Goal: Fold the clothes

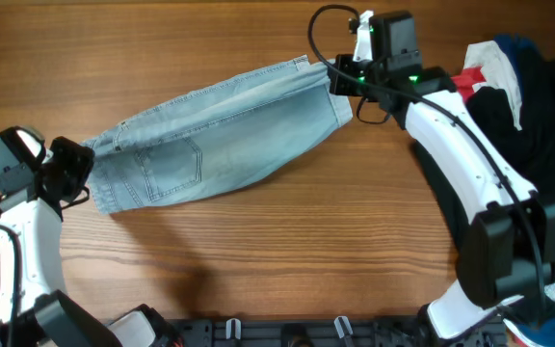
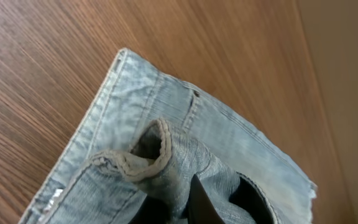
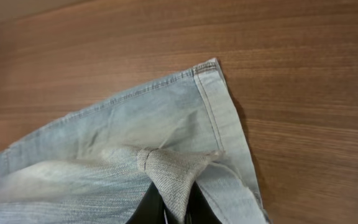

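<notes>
Wooden table (image 1: 258, 260): bare grain nearest.
Left gripper (image 1: 83, 169): jaws pinched tight on the waistband end of the jeans (image 1: 220, 145).
Jeans: pale-blue denim, stretched slantwise across the table's middle between the two arms, back pocket up.
Right gripper (image 1: 340, 82): jaws clamped on a bunched fold at the hem end.
Far right: heap of other garments (image 1: 523, 87), black, white, red, navy.

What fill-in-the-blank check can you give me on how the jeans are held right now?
1. The left fingers are shut on the jeans at the ___ end.
2. The right fingers pinch the opposite, ___ end.
3. The pile of other clothes lies beside the ___ arm.
Missing words: waistband; hem; right.
</notes>
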### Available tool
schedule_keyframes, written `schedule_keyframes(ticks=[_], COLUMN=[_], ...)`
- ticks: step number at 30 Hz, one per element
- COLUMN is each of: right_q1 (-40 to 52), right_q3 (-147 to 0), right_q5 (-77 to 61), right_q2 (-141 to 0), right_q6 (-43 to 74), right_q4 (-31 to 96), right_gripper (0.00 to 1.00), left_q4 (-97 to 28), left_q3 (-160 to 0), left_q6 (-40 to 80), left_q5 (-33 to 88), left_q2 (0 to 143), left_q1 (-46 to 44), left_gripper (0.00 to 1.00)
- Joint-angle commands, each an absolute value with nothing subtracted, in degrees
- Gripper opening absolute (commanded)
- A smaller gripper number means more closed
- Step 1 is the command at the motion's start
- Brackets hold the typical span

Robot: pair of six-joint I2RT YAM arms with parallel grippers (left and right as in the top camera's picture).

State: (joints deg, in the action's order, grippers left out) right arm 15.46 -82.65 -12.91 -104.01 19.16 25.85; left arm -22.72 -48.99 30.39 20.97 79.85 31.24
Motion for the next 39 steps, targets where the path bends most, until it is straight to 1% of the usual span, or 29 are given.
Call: schedule_keyframes(ticks=[1,4,6,11,12,13,14,15,16,17,20,24,27,30,32,36,39], right_q1=[15.4,15.4,15.4,15.6,15.6,15.7,15.8,15.8,15.7,15.6,15.2,15.0,15.0,15.0,15.0,15.0,15.0], right_q3=[-84.3,-84.3,-84.3,-84.3,-84.3,-84.3,-84.3,-84.3,-84.3,-84.3,-84.3,-84.3,-84.3,-83.8,-83.3,-80.8,-79.9], right_q5=[-10.3,-10.2,-10.2,-10.5,-10.9,-11.6,-12.6,-14.5,-16.9,-18.0,-17.5,-7.2,-3.8,-4.4,-7.6,-14.2,-15.4], right_q2=[-107.2,-108.4,-109.3,-111.0,-111.2,-111.4,-111.6,-111.6,-111.6,-111.6,-111.6,-111.6,-111.6,-111.6,-111.7,-112.7,-114.8], right_q6=[18.4,18.5,18.5,18.3,18.3,18.0,17.7,17.0,16.5,16.5,16.7,16.8,16.8,18.6,18.6,18.2,18.2], right_q4=[23.7,21.5,20.6,18.9,17.5,14.9,12.6,10.3,8.1,7.0,10.2,22.6,30.7,36.9,39.8,39.4,38.4], right_gripper=[0.04,0.04,0.04,0.05,0.13,0.38,0.6,0.84,0.96,1.0,0.99,0.99,0.99,1.0,0.99,1.0,1.0], left_q4=[-20.2,-18.5,-17.9,-17.5,-17.2,-16.4,-15.7,-15.0,-14.5,-14.6,-17.5,-24.3,-28.3,-33.2,-35.7,-36.5,-36.8], left_q3=[-50.3,-50.3,-50.3,-50.3,-50.3,-50.3,-50.3,-50.3,-50.3,-50.3,-50.3,-50.3,-50.3,-50.3,-50.3,-50.3,-50.3], left_q6=[30.5,30.5,30.5,30.5,30.5,30.5,30.5,30.5,30.5,30.5,30.3,30.2,30.2,27.2,25.7,25.7,25.7], left_q5=[15.7,14.1,13.6,13.6,13.6,13.6,13.6,13.6,13.6,13.6,13.6,17.6,20.0,20.1,20.1,19.9,15.9], left_q2=[80.6,80.7,80.8,81.0,81.3,81.8,82.3,83.0,83.9,84.6,85.9,85.9,85.9,85.9,85.9,85.9,85.9], left_q1=[31.3,31.3,31.3,31.3,31.3,31.3,31.3,31.3,31.3,31.3,31.3,31.2,31.2,31.2,31.2,31.2,31.2], left_gripper=[0.05,0.06,0.08,0.08,0.11,0.23,0.66,0.98,1.0,1.0,1.0,1.0,1.0,1.0,1.0,1.0,1.0])
